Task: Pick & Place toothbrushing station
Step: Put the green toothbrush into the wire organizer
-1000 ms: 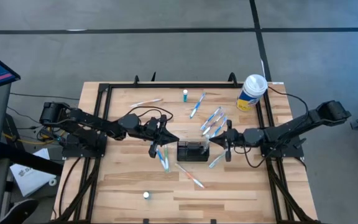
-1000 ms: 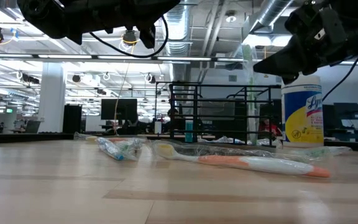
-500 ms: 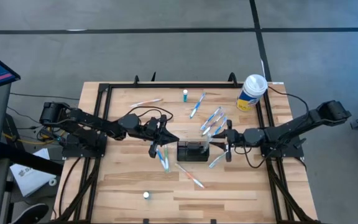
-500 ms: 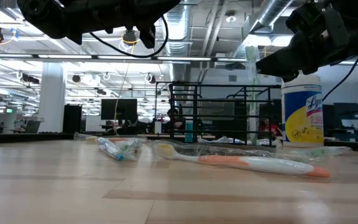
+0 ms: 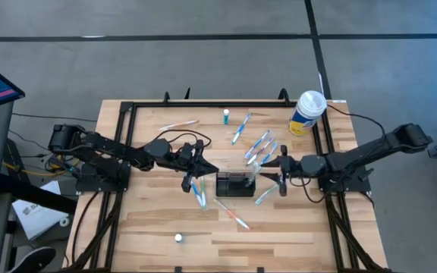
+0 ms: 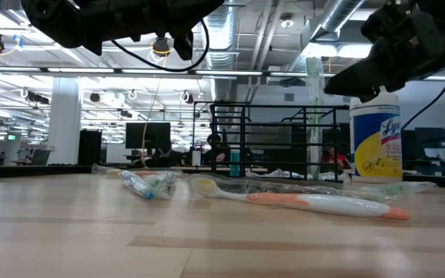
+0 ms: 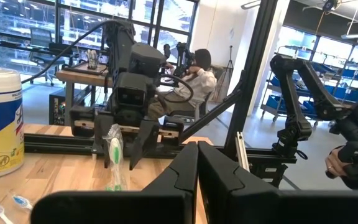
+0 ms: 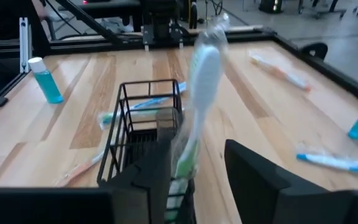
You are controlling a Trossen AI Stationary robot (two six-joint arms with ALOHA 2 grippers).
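Since the wrapped toothbrush (image 8: pixel 199 81) stands upright in the black wire toothbrushing station (image 5: pixel 235 184) mid-tabletop (image 5: pixel 158 227), the right gripper (image 5: pixel 279 173) beside it has its fingers released. Left gripper (image 5: pixel 203 168), fingers clenched empty, waits opposite.

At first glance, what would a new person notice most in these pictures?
Probably the black wire holder at the table's centre, with a wrapped green-and-white toothbrush standing upright in it. The right gripper sits just beside it with its fingers apart, and the left gripper hangs shut on the holder's other side. More wrapped toothbrushes lie scattered nearby.
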